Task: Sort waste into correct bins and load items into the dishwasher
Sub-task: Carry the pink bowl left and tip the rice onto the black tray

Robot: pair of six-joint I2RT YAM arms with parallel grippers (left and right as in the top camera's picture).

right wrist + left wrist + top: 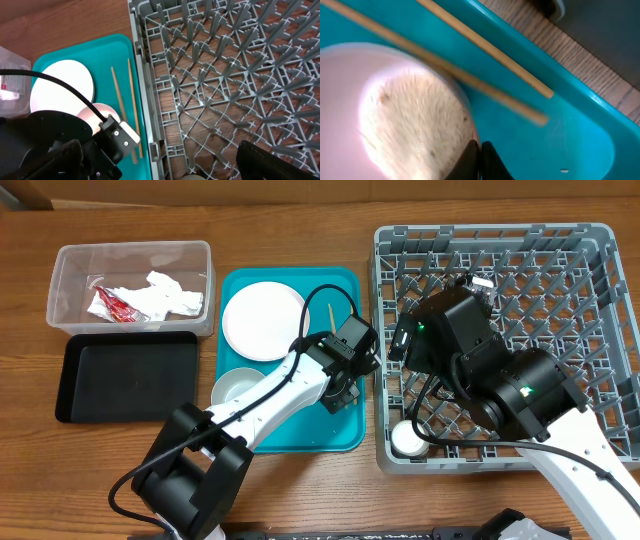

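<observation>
My left gripper (480, 162) (345, 388) is low over the teal tray (340, 430). Its jaws are pinched on the rim of a white bowl (340, 100) that holds rice (415, 120). The bowl also shows in the right wrist view (102, 114). Two wooden chopsticks (485, 47) (127, 100) lie on the tray beside it. The white plate (262, 320) and a second bowl (235, 387) are on the tray. My right gripper (160, 165) (400, 342) is wide open and empty over the grey dish rack (600, 270). A small white cup (408, 438) stands in the rack's front left corner.
The clear tub (70, 265) at the back left holds the red-and-white wrapper (112, 305) and the crumpled napkin (170, 295). The black tray (125, 375) lies in front of it. A loose rice grain (563, 171) lies on the teal tray.
</observation>
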